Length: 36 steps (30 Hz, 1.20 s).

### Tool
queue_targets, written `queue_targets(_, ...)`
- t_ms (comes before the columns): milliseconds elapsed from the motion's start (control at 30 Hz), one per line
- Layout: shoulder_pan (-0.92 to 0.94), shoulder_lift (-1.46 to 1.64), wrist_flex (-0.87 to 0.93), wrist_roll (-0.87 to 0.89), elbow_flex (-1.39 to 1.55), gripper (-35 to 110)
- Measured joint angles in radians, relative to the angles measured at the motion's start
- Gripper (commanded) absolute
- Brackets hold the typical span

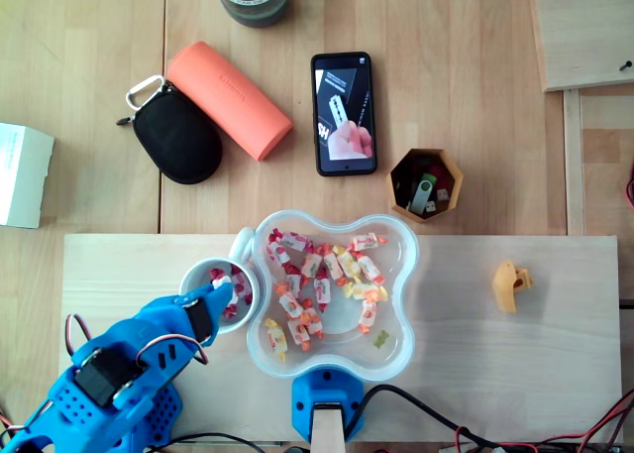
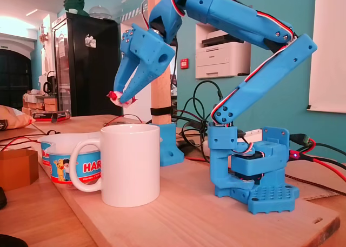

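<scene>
You get even, soft light overhead, faint shadows on the desk point(image 1: 466, 76); your fixed view washes out at its top-left corner

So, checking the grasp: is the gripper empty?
No, the gripper pinches a wrapped candy above the white mug.

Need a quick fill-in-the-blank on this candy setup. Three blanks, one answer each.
1. The gripper holds a wrapped candy above the ____ mug.
2. In the overhead view, the clear bowl of candies sits to the ____ of the mug.
3. The arm is coloured ____.
Missing words: white; right; blue.
</scene>
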Motion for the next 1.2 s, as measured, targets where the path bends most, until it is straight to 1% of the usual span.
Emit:
queue_targets(100, 0.0, 0.015, 0.002, 0.002, 0.002, 7)
queue_targets(267, 0.0, 0.018, 0.002, -0.002, 0.002, 12)
queue_targets(433, 0.0, 0.02, -0.002, 0.012, 0.054, 12)
queue_targets(933, 0.0, 0.037, -0.006, 0.017, 0.054, 13)
queue_targets(1133, -0.003, 0.054, -0.006, 0.017, -0.005, 12)
queue_targets(1200, -0.049, 0.104, -0.006, 0.018, -0.008, 12)
